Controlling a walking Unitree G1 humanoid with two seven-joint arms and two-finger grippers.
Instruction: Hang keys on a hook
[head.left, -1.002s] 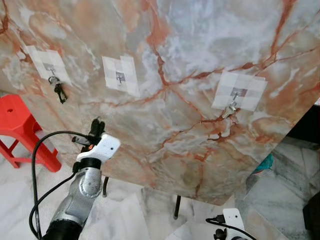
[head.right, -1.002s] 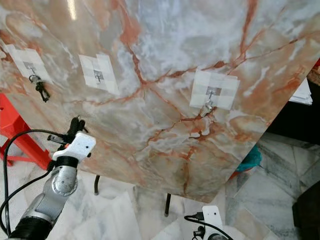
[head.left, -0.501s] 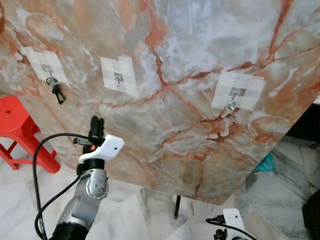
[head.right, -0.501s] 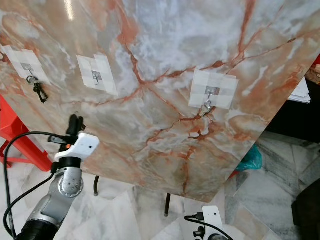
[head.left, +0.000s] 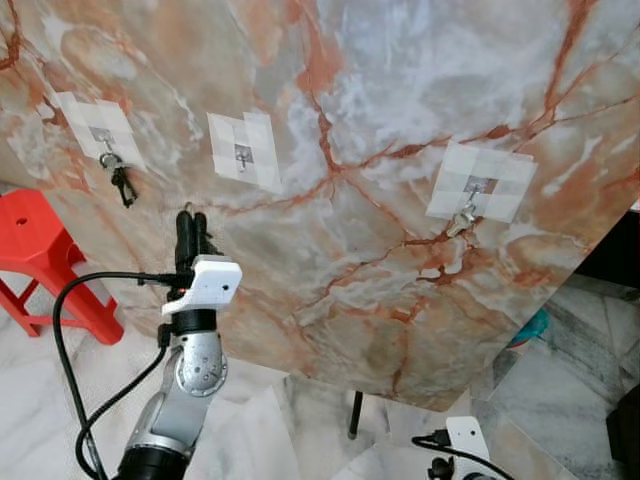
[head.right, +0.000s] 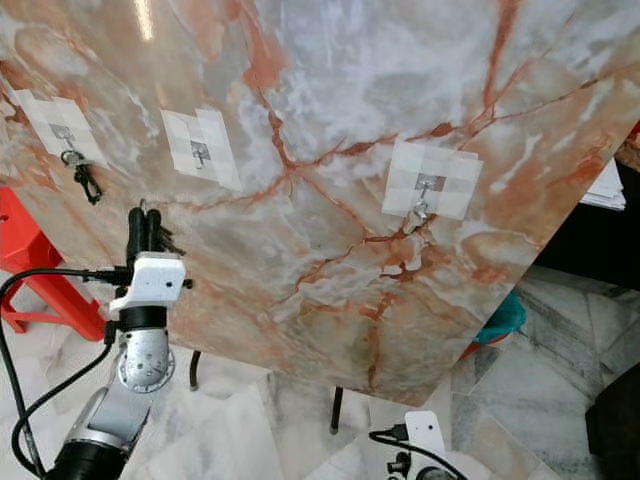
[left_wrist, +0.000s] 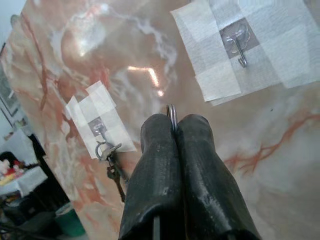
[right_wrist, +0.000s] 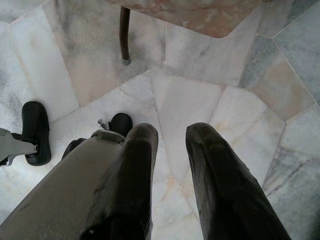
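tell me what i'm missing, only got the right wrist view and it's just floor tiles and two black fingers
Observer: The left gripper is raised to the marble board, just below the middle hook.
Operator: is it holding anything
Observer: Yes, in its wrist view the fingers are shut on a key ring.
Operator: any hook taken
Observer: The leftmost hook already carries a bunch of keys.
Operator: and the other one
Observer: The rightmost hook carries silver keys.
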